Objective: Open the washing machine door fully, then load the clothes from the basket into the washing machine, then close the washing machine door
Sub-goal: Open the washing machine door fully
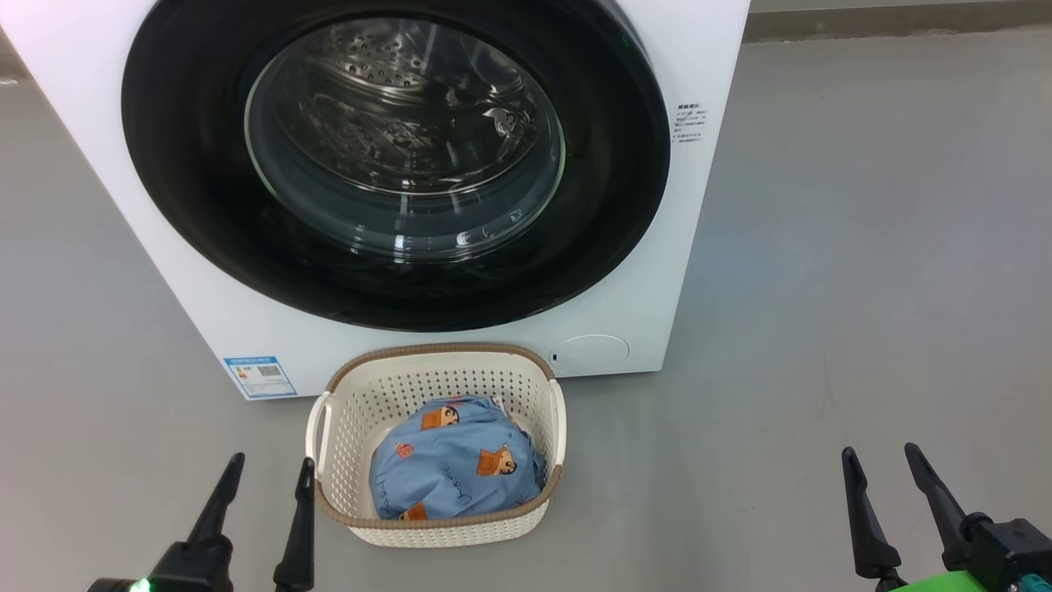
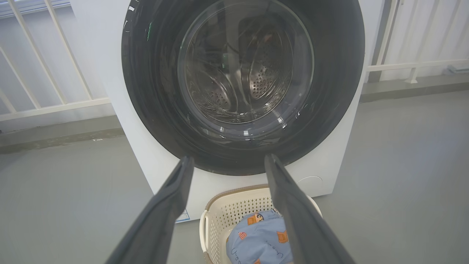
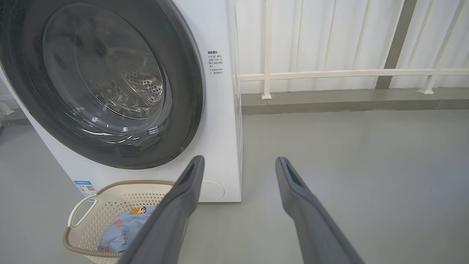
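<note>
Washing machine door [image 1: 394,156] shut, glossy black rim flat against the front of the washing machine [image 1: 637,296]. Perforated steel drum visible through the bulging glass, with reflections across it. Blue label sticker [image 1: 260,376] at the lower left corner of the white front; small round flap [image 1: 590,352] at the lower right; block of small print [image 1: 689,123] beside the rim on the right.

Basket [image 1: 411,390] on the grey floor [image 1: 822,329] directly below the door and just in front of the machine; contact with it not possible to judge. Clothes [image 1: 456,464] bundled inside, light blue with orange-brown figures, lying below the brown rim.

Left gripper [image 1: 273,460] low, just left of the basket, clear of it, jaws spread wide and holding nothing. Right gripper [image 1: 878,449] well apart to the right over bare floor, jaws likewise wide and empty.

White railing [image 3: 329,73] behind the machine, seen from the right wrist.
</note>
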`<state>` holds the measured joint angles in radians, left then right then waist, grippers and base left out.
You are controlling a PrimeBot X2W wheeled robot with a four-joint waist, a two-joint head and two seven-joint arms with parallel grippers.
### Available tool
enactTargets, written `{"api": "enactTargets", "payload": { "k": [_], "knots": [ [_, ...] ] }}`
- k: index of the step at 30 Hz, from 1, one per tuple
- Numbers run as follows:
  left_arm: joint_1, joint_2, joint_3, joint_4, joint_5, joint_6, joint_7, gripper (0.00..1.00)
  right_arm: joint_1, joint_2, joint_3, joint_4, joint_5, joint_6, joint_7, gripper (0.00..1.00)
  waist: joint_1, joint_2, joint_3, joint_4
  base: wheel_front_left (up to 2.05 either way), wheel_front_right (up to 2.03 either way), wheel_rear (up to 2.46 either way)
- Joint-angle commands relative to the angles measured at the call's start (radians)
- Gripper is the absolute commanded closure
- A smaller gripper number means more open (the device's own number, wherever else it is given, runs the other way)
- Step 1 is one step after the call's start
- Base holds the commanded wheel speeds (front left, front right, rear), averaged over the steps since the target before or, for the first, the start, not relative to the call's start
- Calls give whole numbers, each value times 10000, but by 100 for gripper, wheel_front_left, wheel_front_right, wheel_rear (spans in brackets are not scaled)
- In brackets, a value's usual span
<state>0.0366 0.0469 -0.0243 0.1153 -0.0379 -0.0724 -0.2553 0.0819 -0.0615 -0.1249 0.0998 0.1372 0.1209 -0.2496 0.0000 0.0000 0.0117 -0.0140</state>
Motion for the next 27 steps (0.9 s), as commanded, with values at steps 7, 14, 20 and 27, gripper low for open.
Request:
{"api": "enactTargets", "payload": {
  "k": [7,14,20,27],
  "knots": [
    [-204,47,416,-181,-111,-87,-65,0,-209,-31,210,-490,349,98,-122,78,0,0,-4,27,0,0,0],
    [-141,40,455,-156,-73,-80,-65,0,-284,17,9,-615,730,98,-122,100,0,0,70,-25,0,0,0],
    [-50,37,533,-201,-83,-70,-65,0,-525,96,-773,-582,2337,98,-122,100,0,0,236,-72,0,0,0],
    [-13,35,418,-380,-79,-26,-65,0,-1030,109,-1702,-192,6099,98,-122,100,0,0,621,-3,0,0,0]
  ]
}}
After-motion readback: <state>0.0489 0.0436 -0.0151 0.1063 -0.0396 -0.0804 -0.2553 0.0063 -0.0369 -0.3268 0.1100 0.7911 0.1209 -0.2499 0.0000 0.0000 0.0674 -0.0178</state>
